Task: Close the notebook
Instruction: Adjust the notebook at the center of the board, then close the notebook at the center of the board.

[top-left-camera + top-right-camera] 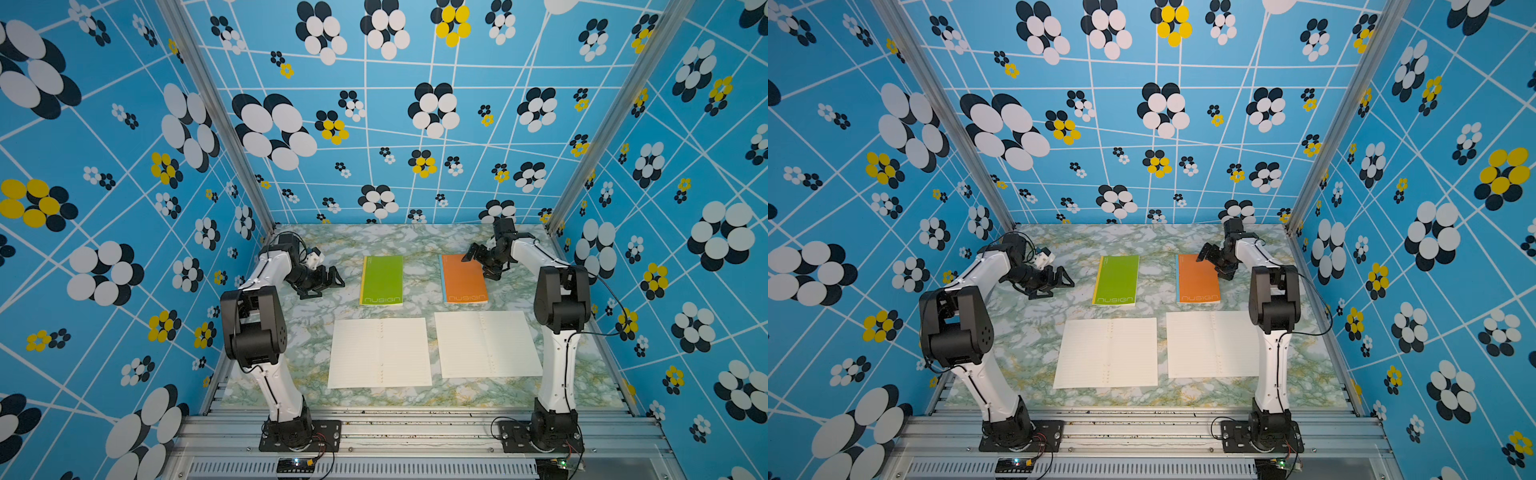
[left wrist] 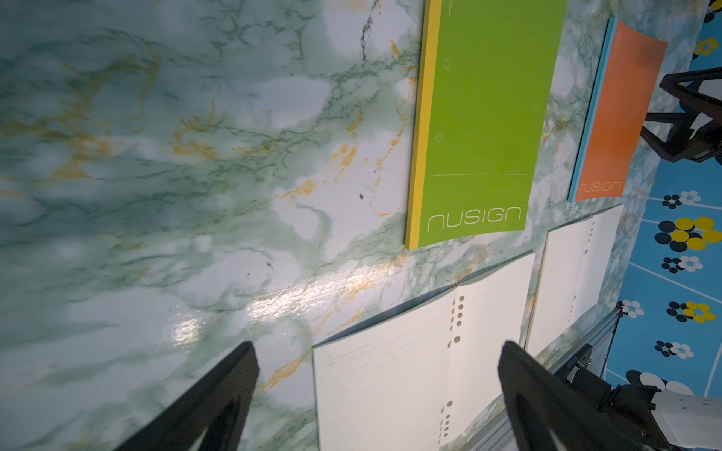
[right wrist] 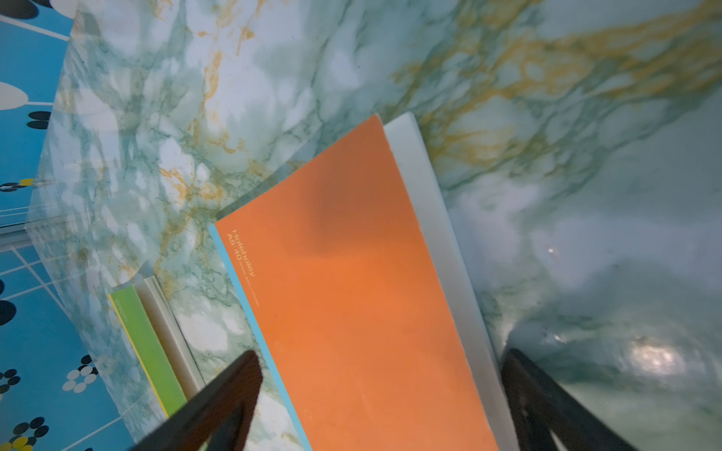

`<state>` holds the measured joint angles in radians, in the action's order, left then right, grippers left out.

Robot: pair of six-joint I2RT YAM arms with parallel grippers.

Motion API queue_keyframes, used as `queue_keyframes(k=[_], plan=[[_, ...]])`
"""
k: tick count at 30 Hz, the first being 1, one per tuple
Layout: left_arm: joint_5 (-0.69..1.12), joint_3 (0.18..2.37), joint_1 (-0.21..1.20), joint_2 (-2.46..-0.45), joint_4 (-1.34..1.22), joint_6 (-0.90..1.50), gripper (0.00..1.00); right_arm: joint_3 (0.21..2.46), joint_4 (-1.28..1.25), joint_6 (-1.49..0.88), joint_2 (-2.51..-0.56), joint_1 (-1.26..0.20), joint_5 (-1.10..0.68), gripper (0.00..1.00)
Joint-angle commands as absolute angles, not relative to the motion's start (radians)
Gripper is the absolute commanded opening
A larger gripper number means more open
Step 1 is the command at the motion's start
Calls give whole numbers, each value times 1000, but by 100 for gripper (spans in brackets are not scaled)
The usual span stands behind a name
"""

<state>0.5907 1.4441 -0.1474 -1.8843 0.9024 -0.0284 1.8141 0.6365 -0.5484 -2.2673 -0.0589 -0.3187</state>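
Two notebooks lie open and flat on the marble table, showing white lined pages: one at the front middle (image 1: 380, 353) (image 1: 1106, 353) (image 2: 390, 371), one to its right (image 1: 486, 344) (image 1: 1212, 344) (image 2: 574, 273). My left gripper (image 1: 330, 286) (image 1: 1061, 286) (image 2: 379, 347) is open and empty, raised well above bare table behind and to the left of the middle open notebook. My right gripper (image 1: 478, 266) (image 1: 1212, 266) (image 3: 381, 353) is open and empty, hovering over the closed orange notebook (image 1: 463, 280) (image 3: 351, 293), behind the right open one.
A closed green notebook (image 1: 382, 280) (image 1: 1116, 280) (image 2: 480, 129) lies behind the middle open one, left of the orange one. Patterned blue walls (image 1: 124, 208) close in the table on three sides. An aluminium rail (image 1: 415, 432) carries both arm bases along the front.
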Motion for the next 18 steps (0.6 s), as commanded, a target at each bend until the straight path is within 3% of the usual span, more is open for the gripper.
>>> queue_keyframes(k=[1,9,18], plan=[[591,1446,-159,-1860,984,-96,98,1769,675,-538,-2204,-66,-215,99],[545,1451,-172,-1856,1128,-194,97,1627,684,-570,-1916,-77,-45,99],[486,1424,-168,-1804,1238,-255,98,1313,604,-677,-1688,-285,-222,99]])
